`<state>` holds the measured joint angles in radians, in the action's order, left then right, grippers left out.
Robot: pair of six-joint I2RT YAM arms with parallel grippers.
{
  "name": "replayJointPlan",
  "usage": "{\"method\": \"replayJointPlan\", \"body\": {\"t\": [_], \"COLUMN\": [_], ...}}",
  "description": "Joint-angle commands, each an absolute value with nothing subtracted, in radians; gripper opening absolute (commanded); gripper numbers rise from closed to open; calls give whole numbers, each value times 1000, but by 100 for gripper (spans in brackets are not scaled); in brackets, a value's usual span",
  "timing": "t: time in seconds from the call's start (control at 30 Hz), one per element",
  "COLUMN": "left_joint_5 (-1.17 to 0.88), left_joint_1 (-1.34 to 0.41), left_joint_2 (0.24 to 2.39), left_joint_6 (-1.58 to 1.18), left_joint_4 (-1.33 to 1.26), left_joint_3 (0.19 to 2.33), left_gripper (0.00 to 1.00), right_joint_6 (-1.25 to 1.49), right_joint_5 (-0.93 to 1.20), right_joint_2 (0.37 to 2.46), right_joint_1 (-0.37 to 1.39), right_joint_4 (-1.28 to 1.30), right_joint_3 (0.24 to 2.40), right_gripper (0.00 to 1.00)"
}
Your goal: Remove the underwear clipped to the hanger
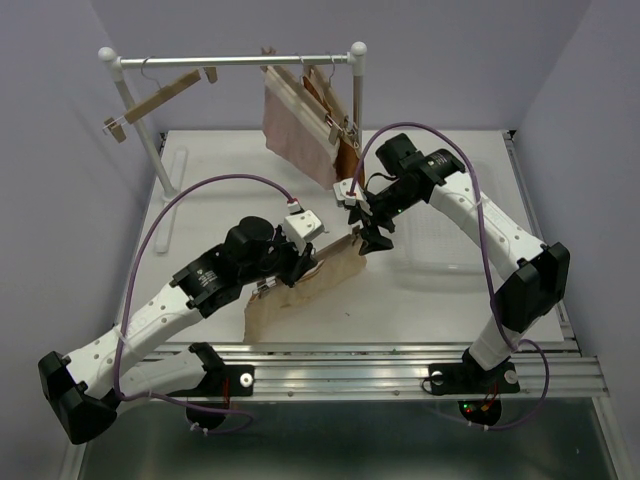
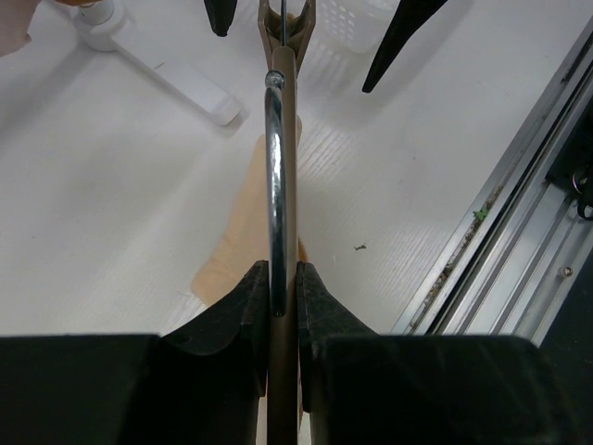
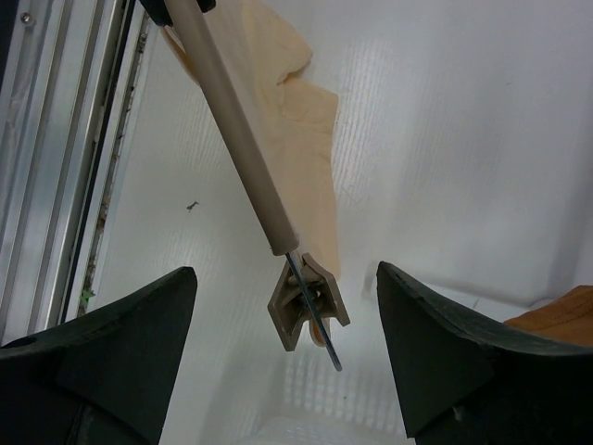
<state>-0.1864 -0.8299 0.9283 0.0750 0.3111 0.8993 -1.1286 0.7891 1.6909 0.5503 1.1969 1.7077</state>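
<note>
My left gripper (image 1: 300, 262) (image 2: 282, 267) is shut on the bar of a wooden hanger (image 2: 283, 139) (image 3: 236, 130), beside its metal hook (image 2: 274, 185). Pale cream underwear (image 1: 300, 290) (image 2: 236, 250) (image 3: 301, 120) hangs from that hanger onto the table. My right gripper (image 1: 365, 228) (image 3: 285, 272) stands open, its fingers on either side of the hanger's end clip (image 3: 306, 301) without touching it. A bit of fabric shows in the clip. Dusty pink underwear (image 1: 295, 130) and rust brown underwear (image 1: 347, 155) (image 3: 561, 315) hang clipped on the rack.
The white rack (image 1: 235, 61) stands at the back, with an empty wooden hanger (image 1: 160, 95) at its left and its foot (image 2: 157, 65) on the table. A white perforated basket (image 1: 450, 240) (image 3: 315, 408) sits under the right arm. The metal rail (image 1: 400, 355) runs along the near edge.
</note>
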Motion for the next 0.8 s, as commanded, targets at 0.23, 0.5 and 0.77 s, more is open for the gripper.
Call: {"method": "replayJointPlan", "body": {"t": [0.23,0.5,0.77], "left_joint_5": [-186,-184,-146], "left_joint_1": [-834,-834,-833], "left_joint_2": [896,900,896], "left_joint_6": [89,86,72], "left_joint_4": [270,270,255], "left_joint_3": [925,925,925], "left_gripper": [0,0,0], "right_joint_6": [-1056,-1069,-959], "right_joint_5": [761,752,710], "right_joint_2": [1675,1710,1641], "right_joint_1": [557,557,557], "right_joint_4": [1141,1193,1043], "right_joint_3": [1753,1805,1734], "right_gripper": [1,1,32]}}
